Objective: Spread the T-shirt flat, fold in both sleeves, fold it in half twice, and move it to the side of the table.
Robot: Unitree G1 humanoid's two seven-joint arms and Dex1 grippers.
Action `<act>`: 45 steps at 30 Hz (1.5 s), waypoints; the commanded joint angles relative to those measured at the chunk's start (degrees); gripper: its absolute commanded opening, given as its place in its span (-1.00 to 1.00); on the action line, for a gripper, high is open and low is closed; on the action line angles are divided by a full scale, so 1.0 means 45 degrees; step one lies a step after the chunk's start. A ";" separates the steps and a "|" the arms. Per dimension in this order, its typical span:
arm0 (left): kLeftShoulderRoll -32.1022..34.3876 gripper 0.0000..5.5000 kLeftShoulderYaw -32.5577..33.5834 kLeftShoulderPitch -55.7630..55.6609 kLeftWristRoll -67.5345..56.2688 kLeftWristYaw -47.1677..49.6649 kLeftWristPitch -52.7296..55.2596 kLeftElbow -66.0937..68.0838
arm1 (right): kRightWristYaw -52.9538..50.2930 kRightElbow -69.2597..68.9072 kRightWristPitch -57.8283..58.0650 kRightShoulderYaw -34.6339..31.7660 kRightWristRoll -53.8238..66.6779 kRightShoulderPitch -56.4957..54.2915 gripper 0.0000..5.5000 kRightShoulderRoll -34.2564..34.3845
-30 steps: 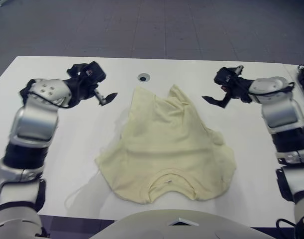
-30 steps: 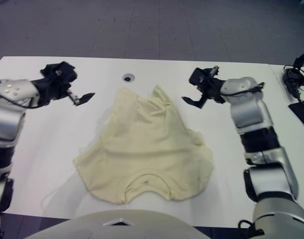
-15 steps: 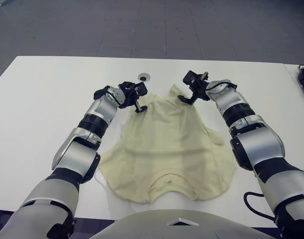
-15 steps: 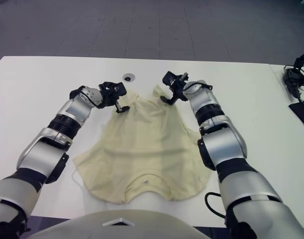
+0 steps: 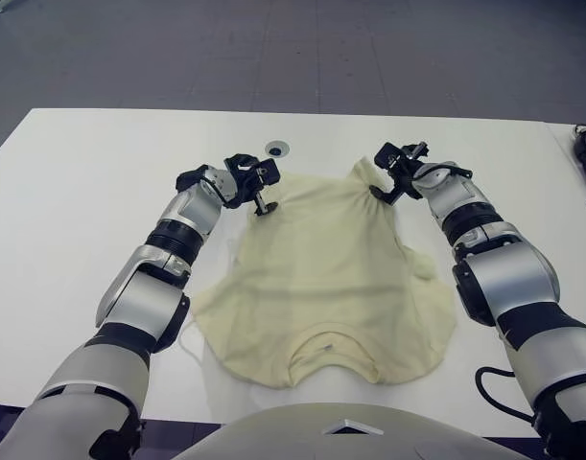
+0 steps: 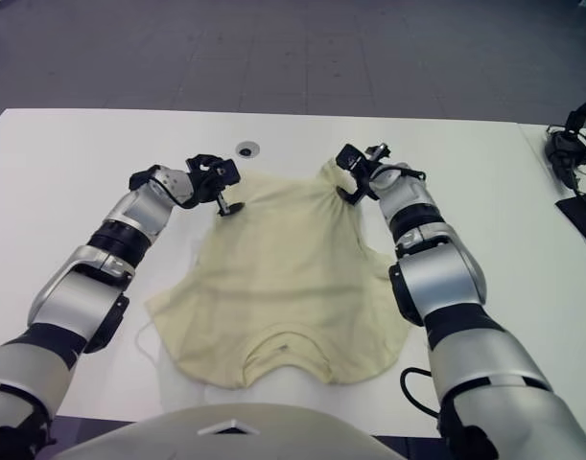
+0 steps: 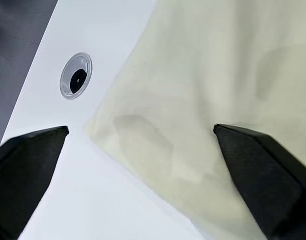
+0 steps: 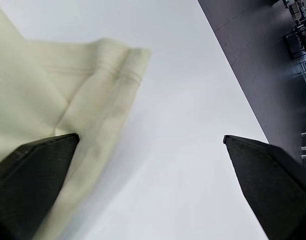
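A pale yellow T-shirt (image 5: 321, 278) lies rumpled on the white table (image 5: 91, 172), its collar (image 5: 326, 350) at the near edge. My left gripper (image 5: 262, 198) sits low over the shirt's far left corner (image 7: 117, 130). In the left wrist view that corner lies between the open fingers (image 7: 37, 160). My right gripper (image 5: 381, 184) is at the far right corner, where the cloth rises to a peak (image 5: 360, 172). In the right wrist view the stitched hem (image 8: 107, 65) reaches toward one open finger (image 8: 37, 175), with bare table between the two.
A round cable grommet (image 5: 275, 149) sits in the table just beyond the shirt, close to the left gripper. Black cables (image 6: 573, 144) lie at the table's far right edge. Bare tabletop stretches to the left and right of the shirt.
Both arms swung in from the table's sides to the shirt's far edge. In the last half second the right gripper shifted right, and the shirt's far edge now lies wider.
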 commanded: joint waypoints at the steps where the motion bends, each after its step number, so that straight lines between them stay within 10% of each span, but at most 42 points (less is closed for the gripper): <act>1: 0.0317 0.96 -0.0147 0.0821 0.0481 -0.0109 0.0406 0.0218 | 0.0046 0.0150 0.0114 -0.0048 -0.0177 0.0046 0.96 -0.0368; 22: 0.1330 0.96 0.1511 0.0917 -0.0727 -0.1787 0.2753 -0.5261 | 0.3172 -0.3729 0.0137 -0.0688 0.0785 0.0336 0.96 -0.0988; 32: 0.0828 0.96 0.0038 0.1930 -0.0068 -0.2185 0.2656 -0.6388 | 0.4922 -0.7048 0.0111 0.0820 0.0215 0.2786 0.96 -0.0739; 45: 0.3637 0.96 -0.0999 0.4731 -0.0617 -0.6637 0.3838 -1.1466 | 1.0169 -1.5009 0.2066 0.1636 0.1169 0.6526 0.96 -0.3567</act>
